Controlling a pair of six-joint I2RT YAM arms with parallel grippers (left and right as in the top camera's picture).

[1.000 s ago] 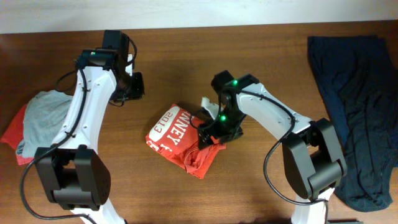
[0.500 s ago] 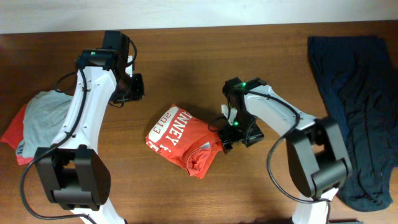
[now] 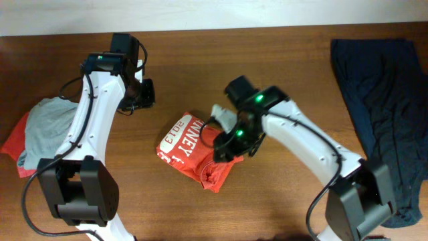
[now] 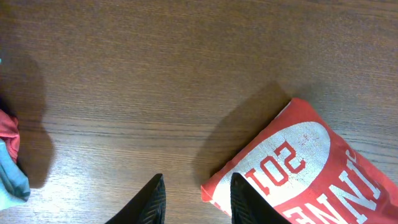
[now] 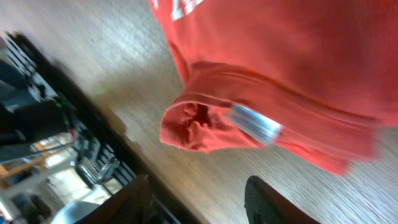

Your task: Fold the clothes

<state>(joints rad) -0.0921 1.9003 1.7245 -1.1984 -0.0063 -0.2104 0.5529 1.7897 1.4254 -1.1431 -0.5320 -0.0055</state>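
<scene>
- A folded red T-shirt, white lettering up, lies in the middle of the table, its collar and label bunched at the lower end.
- The right gripper hovers over the shirt's right edge, fingers spread and holding nothing.
- The left gripper hangs just beyond the shirt's upper-left corner, above the wood, fingers likewise apart and empty.
- A grey garment lies on a red cloth, well left of the shirt.
- A dark blue garment sprawls well to the shirt's right.
</scene>
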